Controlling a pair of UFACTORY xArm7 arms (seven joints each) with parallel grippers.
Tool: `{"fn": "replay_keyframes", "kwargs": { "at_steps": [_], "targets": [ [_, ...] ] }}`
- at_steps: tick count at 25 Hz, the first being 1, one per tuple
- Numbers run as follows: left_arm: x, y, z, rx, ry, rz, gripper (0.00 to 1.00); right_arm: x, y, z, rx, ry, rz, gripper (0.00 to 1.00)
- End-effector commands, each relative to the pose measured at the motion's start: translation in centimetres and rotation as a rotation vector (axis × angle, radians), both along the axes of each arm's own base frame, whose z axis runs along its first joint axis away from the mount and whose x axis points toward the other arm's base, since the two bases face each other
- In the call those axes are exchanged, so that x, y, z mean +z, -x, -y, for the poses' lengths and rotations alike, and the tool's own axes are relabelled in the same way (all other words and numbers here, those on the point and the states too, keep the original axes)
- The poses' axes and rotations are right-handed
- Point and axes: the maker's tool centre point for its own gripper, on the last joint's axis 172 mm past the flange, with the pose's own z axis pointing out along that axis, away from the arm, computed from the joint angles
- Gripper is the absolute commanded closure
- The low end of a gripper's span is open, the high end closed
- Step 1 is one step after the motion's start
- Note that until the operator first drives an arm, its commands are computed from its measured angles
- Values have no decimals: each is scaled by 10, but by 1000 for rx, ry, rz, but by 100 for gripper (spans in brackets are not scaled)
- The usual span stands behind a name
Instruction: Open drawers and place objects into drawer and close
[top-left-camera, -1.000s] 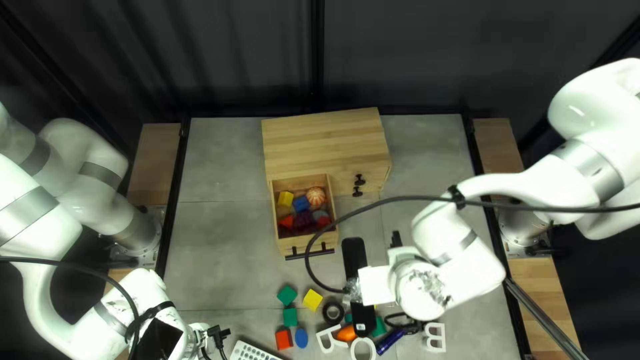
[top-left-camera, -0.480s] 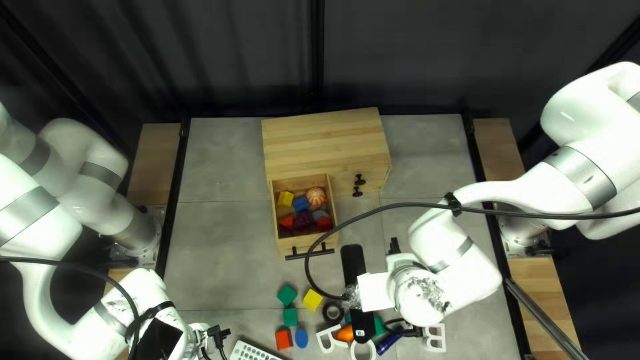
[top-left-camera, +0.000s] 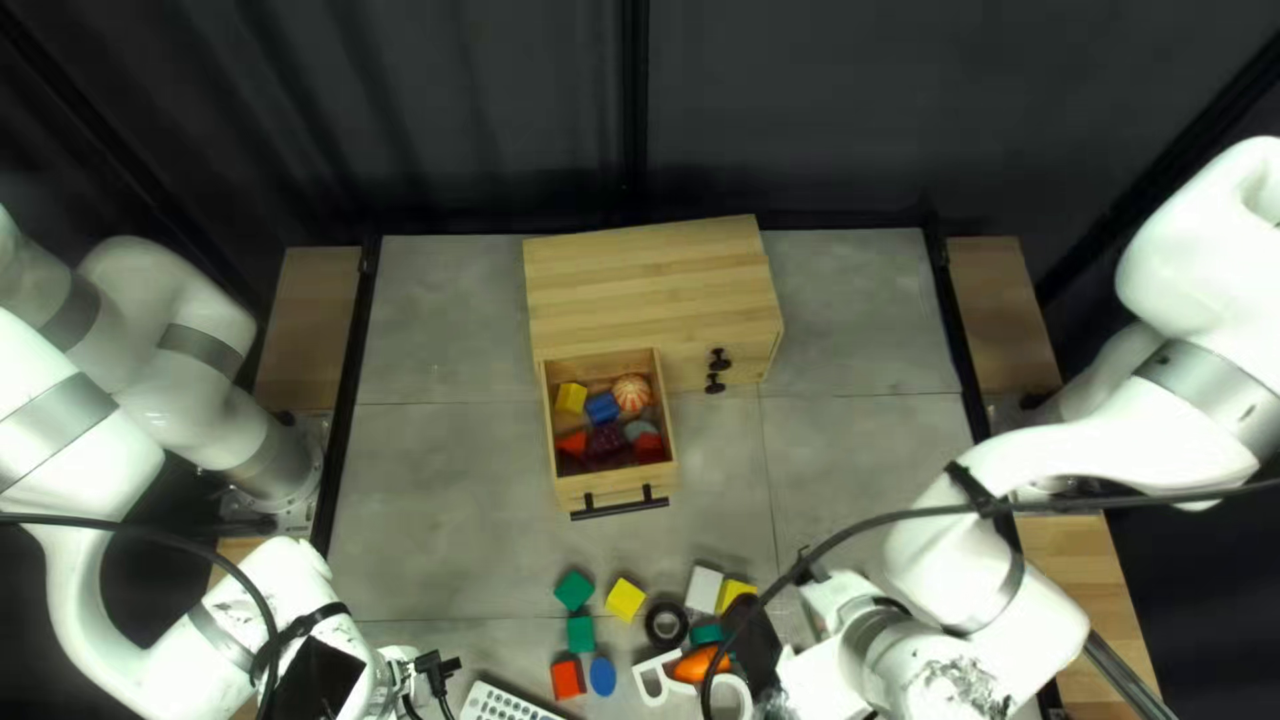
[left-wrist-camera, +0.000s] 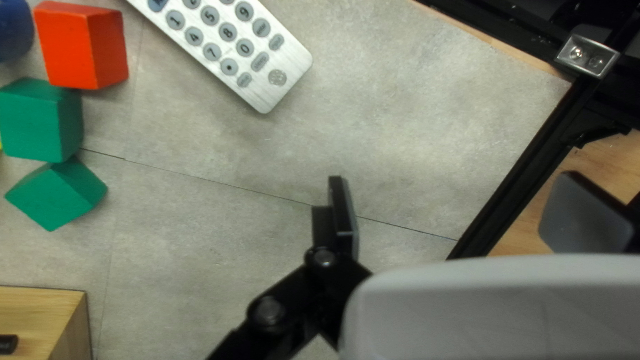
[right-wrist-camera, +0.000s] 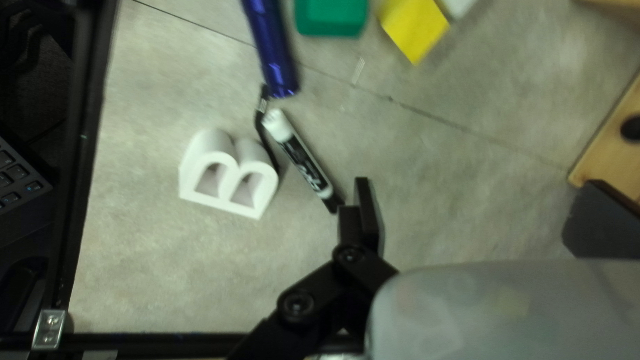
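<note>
In the top left view, the wooden cabinet (top-left-camera: 654,287) has one drawer (top-left-camera: 566,483) pulled out, holding a yellow block (top-left-camera: 571,399), a blue block, a striped ball (top-left-camera: 631,392) and several red and dark pieces. My left gripper (top-left-camera: 430,678) is low at the left, beside the remote; my right gripper (top-left-camera: 807,571) is partly hidden by its arm. In the left wrist view, my left gripper (left-wrist-camera: 463,213) stands open over bare table, near the remote (left-wrist-camera: 230,50). In the right wrist view, my right gripper (right-wrist-camera: 483,217) is open; a marker (right-wrist-camera: 303,160) lies just beyond one finger, outside the gap.
Green blocks (top-left-camera: 574,590), a yellow block (top-left-camera: 624,599), a red block (top-left-camera: 568,679), a black ring (top-left-camera: 666,623), an orange piece (top-left-camera: 699,664) and white letters lie near the front. The right wrist view shows a white letter B (right-wrist-camera: 228,175) and blue cylinder (right-wrist-camera: 272,50).
My right arm has moved toward the near edge and right, uncovering a white block and a yellow block in the top left view. My left arm and the drawer look unchanged.
</note>
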Motion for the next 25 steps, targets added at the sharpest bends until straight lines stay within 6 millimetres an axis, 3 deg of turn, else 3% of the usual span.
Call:
{"fn": "replay_keyframes", "kwargs": {
  "at_steps": [1, 5, 17, 21, 25],
  "targets": [
    [0, 0, 0, 0, 0, 0, 0, -5, 5, 13, -77, -41, 121, 0],
    [0, 0, 0, 0, 0, 0, 0, -10, 1, -10, -34, -122, 140, 0],
    [0, 0, 0, 0, 0, 0, 0, -11, 2, -11, -38, -148, 125, 0],
    [0, 0, 0, 0, 0, 0, 0, -6, 17, -48, 36, -126, -1, 0],
    [0, 0, 0, 0, 0, 0, 0, 1, 28, -68, 111, -116, -82, 0]
  ]
}}
